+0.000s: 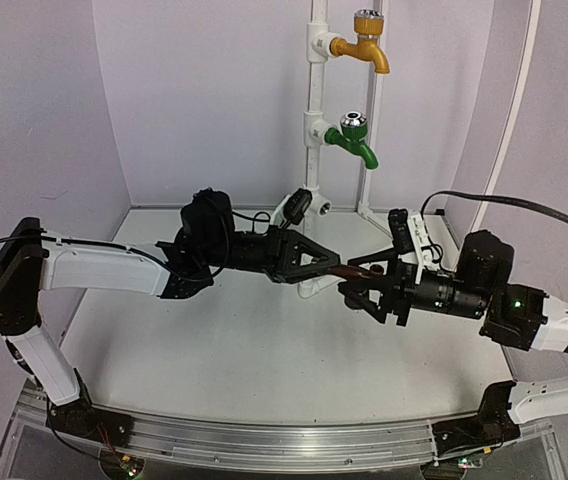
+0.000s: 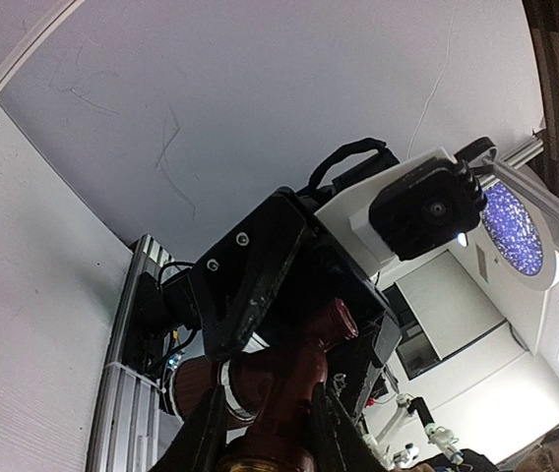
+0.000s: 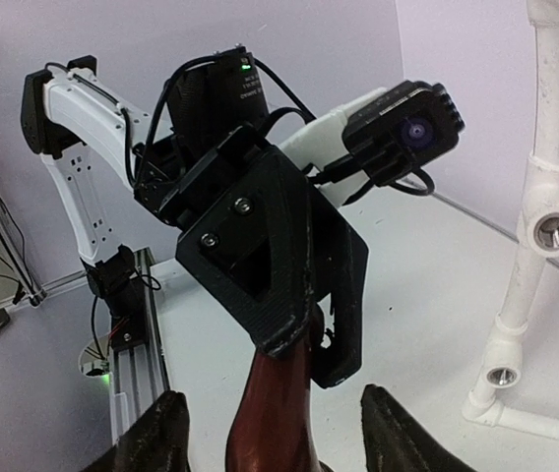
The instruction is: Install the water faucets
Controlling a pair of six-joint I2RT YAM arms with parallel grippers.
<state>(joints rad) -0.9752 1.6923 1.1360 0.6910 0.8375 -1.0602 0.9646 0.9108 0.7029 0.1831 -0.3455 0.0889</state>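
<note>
Grip: left hand (image 2: 265, 442) clamps dark brown faucet (image 2: 299, 369) above desk (image 1: 214, 350) centre; right hand (image 3: 279, 433) stands wide around it, without contact.

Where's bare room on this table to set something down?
Free: the white table's near strip along the aluminium rail, and its back-left corner. Crowded: the centre, where left claw and right claw meet at the dark brown faucet, and the white pipe stand's foot.

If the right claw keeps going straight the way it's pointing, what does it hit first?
Most likely the left claw, straight ahead and gripping the dark brown faucet that sits between the right claw's open fingers. Depth is hard to judge.
</note>
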